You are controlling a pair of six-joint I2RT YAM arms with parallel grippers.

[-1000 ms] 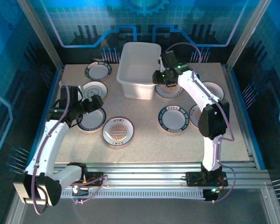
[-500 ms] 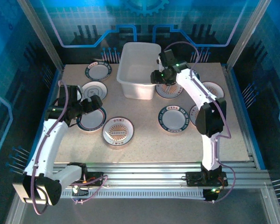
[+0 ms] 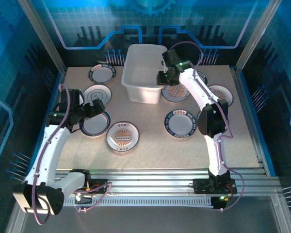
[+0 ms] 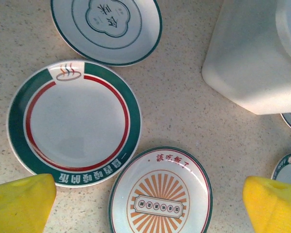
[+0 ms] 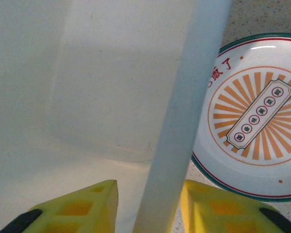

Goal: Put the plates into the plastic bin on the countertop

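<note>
Plates (image 4: 75, 124) with Chinese lettering on rims, left pincer (image 4: 149, 189) wide, right pincer (image 5: 149, 189) astride plastic bin (image 5: 87, 87) rim, grip unclear

The speckled beige counter (image 3: 150, 150) carries a plastic bin (image 3: 144, 73) at the back, with plates (image 3: 122, 136) scattered around it.

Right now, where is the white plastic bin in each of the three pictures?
Top external: the plastic bin stands at the back centre of the countertop.
Left wrist: its outer wall is in the upper right corner.
Right wrist: its inside takes the left, the rim a pale band up the middle.
Shared landmark: the orange sunburst plate beside the bin, in the top and right wrist views.
</note>
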